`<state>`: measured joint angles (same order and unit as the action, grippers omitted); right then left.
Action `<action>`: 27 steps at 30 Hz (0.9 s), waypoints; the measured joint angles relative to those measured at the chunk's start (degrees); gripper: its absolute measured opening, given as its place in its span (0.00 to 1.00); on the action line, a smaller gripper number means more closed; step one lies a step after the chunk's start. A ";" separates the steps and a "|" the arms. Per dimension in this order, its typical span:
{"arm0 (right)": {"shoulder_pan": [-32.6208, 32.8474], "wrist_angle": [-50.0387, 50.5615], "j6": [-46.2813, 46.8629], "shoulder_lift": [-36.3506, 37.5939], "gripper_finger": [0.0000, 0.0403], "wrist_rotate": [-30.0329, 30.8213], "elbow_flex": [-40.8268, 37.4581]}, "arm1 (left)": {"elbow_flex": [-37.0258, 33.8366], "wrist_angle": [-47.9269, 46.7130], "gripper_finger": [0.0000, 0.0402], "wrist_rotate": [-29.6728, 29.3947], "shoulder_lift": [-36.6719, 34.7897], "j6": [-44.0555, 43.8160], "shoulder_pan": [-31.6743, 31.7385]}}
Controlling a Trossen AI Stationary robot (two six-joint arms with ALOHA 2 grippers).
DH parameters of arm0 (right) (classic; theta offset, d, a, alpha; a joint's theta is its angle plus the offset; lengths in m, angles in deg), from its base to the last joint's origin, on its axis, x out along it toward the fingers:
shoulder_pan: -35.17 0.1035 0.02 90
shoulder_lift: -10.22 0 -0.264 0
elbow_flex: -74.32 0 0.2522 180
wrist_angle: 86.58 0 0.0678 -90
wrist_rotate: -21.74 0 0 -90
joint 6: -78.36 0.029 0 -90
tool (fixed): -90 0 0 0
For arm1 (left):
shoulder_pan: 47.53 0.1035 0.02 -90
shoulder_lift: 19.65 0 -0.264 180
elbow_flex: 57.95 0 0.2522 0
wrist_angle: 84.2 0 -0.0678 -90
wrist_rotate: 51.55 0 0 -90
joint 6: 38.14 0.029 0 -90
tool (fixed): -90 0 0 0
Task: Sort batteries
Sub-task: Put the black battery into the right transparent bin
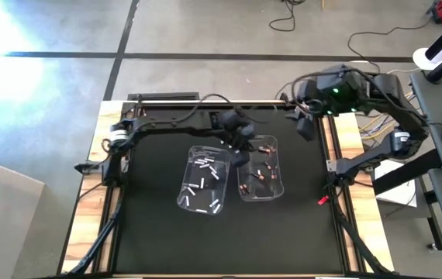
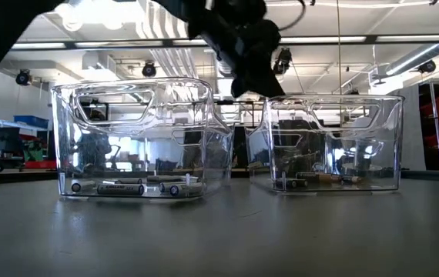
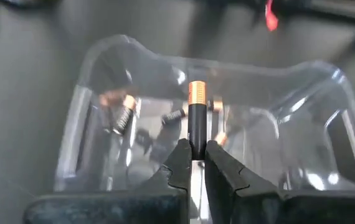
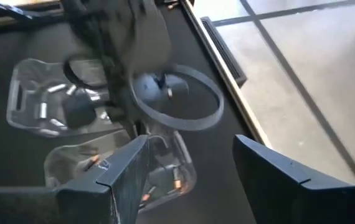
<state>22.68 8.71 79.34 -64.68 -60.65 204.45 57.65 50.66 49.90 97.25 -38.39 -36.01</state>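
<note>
Left wrist view alone shows left fingers [image 3: 194,163] clamped on a copper-tipped battery [image 3: 197,118] above the bin [image 3: 327,81]; right fingers [image 4: 190,168] apart.

Two clear bins [image 1: 205,180] side by side on the counter [image 1: 151,225]. Bin at 9 o'clock: about twelve white batteries [image 1: 204,163], hard to count exactly from above. Bin at 3 o'clock [image 1: 261,190]: roughly six dark copper-ended batteries [image 1: 266,175]. One more dark battery [image 3: 197,121] pinched in the left gripper [image 3: 196,155] fingers. Two arms.
</note>
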 joint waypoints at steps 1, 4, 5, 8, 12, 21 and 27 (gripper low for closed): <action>0.64 0.03 0.88 0.55 0.56 0.02 -0.42 | 1.71 -1.65 0.02 0.01 1.72 0.62 -0.37; 2.27 0.07 2.91 2.25 0.56 0.02 -2.14 | 7.03 -5.69 0.02 -0.01 6.43 1.68 -1.41; 2.70 0.07 3.75 2.81 0.56 0.02 -2.77 | 8.79 -7.34 0.02 -0.01 7.91 1.70 -1.70; 3.13 0.06 5.17 4.34 0.56 -0.04 -4.47 | 14.10 -12.29 0.02 -0.03 12.59 1.80 -2.26; 3.13 0.05 6.01 5.32 0.56 0.07 -6.77 | 20.66 -17.56 0.02 -0.63 18.06 1.85 -2.64; 3.13 -0.05 8.17 5.34 0.56 0.11 -7.34 | 30.00 -22.26 0.02 -6.13 24.64 2.35 -4.20; 3.13 -1.33 8.12 5.47 0.56 0.11 -5.17 | 30.48 -22.27 0.02 -10.95 26.18 2.73 -5.31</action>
<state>25.81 7.38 87.46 -59.21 -60.54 199.28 88.13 28.39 38.95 123.43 -35.66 -41.32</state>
